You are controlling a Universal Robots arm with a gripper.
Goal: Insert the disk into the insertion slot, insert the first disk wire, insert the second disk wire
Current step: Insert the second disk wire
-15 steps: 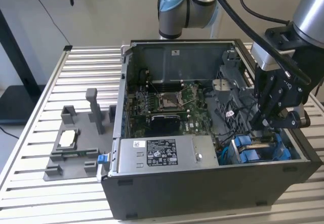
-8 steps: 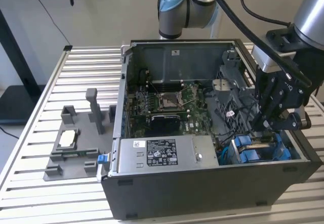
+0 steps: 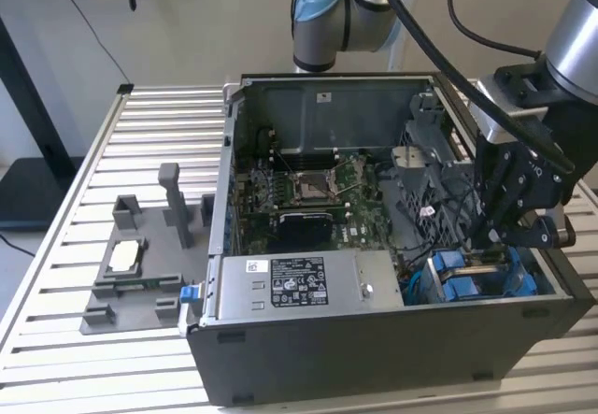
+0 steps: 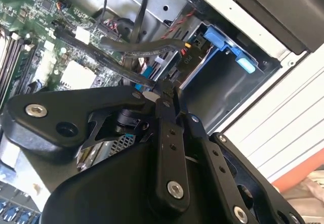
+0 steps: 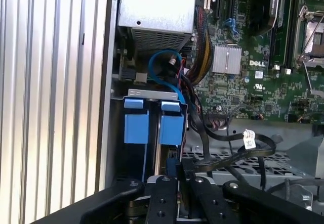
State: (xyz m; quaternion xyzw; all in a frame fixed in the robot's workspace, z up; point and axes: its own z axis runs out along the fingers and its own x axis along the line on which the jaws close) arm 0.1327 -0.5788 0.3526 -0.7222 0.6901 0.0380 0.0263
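Gripper (image 3: 509,232) down inside the open computer case (image 3: 392,358), at the exterior view's right, just above the insertion slot (image 3: 476,278). Fingers drawn close together on a black disk wire connector (image 4: 163,88), cable trailing off over the motherboard (image 5: 253,77). Disk (image 5: 158,145) seated edge-on in the slot, between its blue tabs (image 5: 172,125). Case resting on the slatted surface (image 3: 93,358).
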